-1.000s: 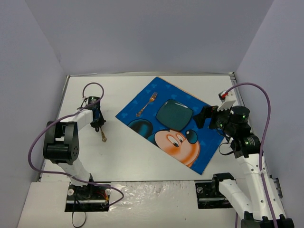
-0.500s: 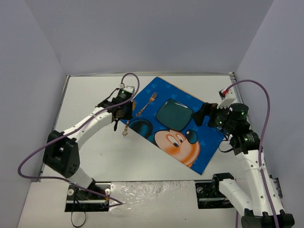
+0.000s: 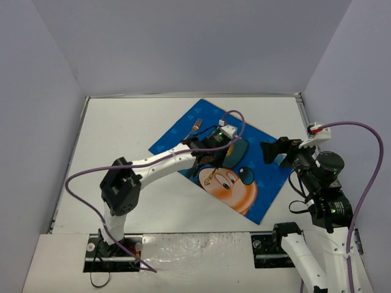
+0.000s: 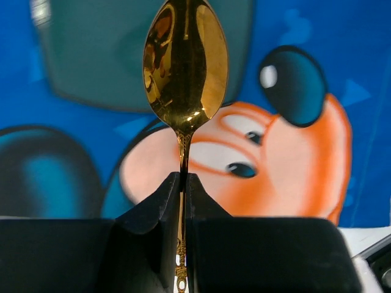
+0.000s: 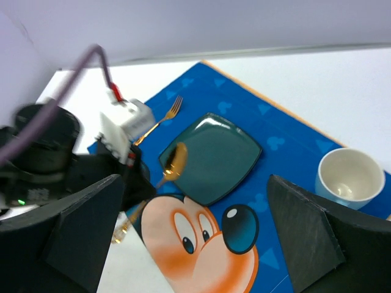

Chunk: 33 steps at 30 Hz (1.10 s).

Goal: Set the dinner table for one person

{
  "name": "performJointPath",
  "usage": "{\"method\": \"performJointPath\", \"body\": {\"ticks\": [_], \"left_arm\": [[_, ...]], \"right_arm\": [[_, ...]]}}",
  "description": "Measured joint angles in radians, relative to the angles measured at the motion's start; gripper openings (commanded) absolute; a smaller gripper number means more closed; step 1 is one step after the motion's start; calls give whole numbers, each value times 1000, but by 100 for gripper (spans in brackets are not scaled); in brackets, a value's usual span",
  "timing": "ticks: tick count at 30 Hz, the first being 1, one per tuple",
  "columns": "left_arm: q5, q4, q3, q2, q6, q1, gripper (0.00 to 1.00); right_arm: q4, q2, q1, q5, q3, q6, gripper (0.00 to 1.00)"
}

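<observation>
The left hand [image 4: 183, 186] is clamped on the handle of a gold spoon [image 4: 185, 67], whose bowl sits over the edge of the teal plate [image 5: 214, 155] on the blue placemat [image 3: 259, 198]. The right hand [image 3: 273, 151] hovers at the placemat's right side, fingers spread wide, holding nothing. The fork [image 5: 160, 119] lies left of the plate and the cup [image 5: 349, 174] stands well to its right. The white table [image 3: 122, 122] lies under both arms and carries all items but the spoon

No text, number or brand mark can be read anywhere. On the blue placemat [image 3: 211, 113] only a Mickey Mouse face and small light-blue shapes are printed, without lettering. A red cable plug on the right arm, just right of the placemat, is too small for any lettering on it to be read.
</observation>
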State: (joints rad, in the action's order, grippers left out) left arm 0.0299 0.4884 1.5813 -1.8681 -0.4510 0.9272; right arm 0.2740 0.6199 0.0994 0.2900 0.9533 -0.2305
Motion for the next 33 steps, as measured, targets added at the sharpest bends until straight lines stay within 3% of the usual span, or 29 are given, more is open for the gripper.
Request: {"method": "performJointPath", "body": {"ticks": [8,14,33], "left_arm": [[24,-41,206,-237,-21,144,0],[21,-69,361,-395,-14,184,0],[21,-71,516,-549,-17,187,0]], "right_arm": [[46,-117,0,-93,1,-5,100],[110,-167,0,-142,2,-14,100],[206,-214,0,-179,27,-57,100]]}}
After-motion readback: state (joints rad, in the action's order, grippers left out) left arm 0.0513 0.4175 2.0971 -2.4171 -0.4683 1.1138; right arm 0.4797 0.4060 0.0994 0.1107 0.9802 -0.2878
